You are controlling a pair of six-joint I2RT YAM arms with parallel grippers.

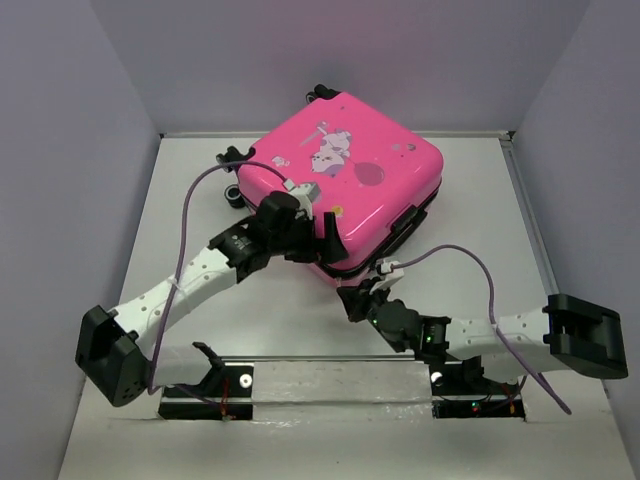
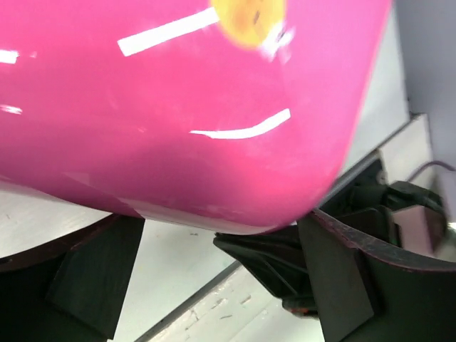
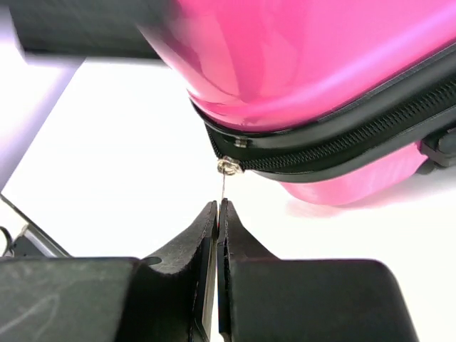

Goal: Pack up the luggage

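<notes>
1. One luggage lies flat on the counter, lid up and closed. It sits toward 12 o'clock from the counter's middle, turned so that a corner points at 6 o'clock.
2. There are two arms, each with one hand.
3. The left arm folds out to 8 o'clock, then its forearm runs up to the luggage's 7 o'clock edge. The left hand is moving fast close to the pink shell there.
4. The right arm bends out to 4 o'clock and reaches back to the case's 6 o'clock corner, with the right hand low by the counter.
5. Only the left wrist view shows the left hand spread wide, with one finger at each side under the curved shell. Nothing is clamped between them.
6. Only the right wrist view shows the right hand pinched narrow on the thin metal zipper pull, which hangs from the slider on the black zipper.
7. Only the top view shows the white cartoon print on the lid.
</notes>
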